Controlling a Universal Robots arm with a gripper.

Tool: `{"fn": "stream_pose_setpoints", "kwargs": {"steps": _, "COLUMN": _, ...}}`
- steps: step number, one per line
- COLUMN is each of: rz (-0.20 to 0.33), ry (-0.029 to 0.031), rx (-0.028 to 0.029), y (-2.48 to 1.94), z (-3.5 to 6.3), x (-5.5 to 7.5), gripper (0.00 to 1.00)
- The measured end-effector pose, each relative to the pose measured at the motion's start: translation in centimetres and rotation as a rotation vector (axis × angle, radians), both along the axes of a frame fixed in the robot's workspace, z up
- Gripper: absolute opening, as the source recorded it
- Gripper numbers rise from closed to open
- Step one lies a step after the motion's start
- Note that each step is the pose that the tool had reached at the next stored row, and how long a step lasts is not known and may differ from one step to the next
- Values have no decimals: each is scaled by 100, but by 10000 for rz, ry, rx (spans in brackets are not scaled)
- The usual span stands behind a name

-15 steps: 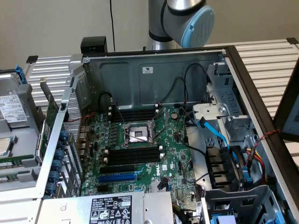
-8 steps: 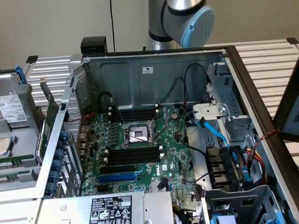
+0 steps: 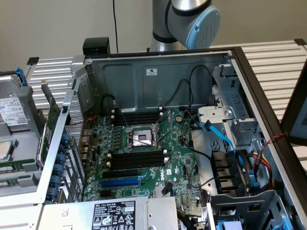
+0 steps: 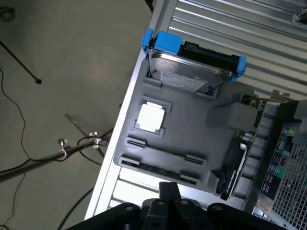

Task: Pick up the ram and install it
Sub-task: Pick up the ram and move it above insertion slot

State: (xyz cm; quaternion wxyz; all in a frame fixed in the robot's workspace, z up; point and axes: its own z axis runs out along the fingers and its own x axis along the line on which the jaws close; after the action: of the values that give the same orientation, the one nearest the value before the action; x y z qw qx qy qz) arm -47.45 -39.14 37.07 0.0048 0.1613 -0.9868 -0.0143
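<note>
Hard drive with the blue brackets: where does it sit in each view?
Exterior view: hard drive at the exterior view's far left edge, in the gray tray beside the case.
Wrist view: hard drive at one end of that tray.
Shared landmark: the square processor beside it.

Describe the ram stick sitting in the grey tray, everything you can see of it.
The ram is a thin, long, dark stick lying lengthwise in a holder of the grey plastic tray, with small grey clips at both of its ends. It looks untouched. Its chips and label cannot be made out. The silver processor chip sits further along the tray. The gripper, shut, hangs near the stick's middle; contact cannot be told.
</note>
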Motion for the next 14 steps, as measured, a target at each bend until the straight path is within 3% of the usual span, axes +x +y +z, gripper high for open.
{"fn": "stream_pose_setpoints", "kwargs": {"steps": 14, "rz": 2546, "ry": 1, "rx": 82, "y": -1, "z": -11, "x": -6, "gripper": 11}}
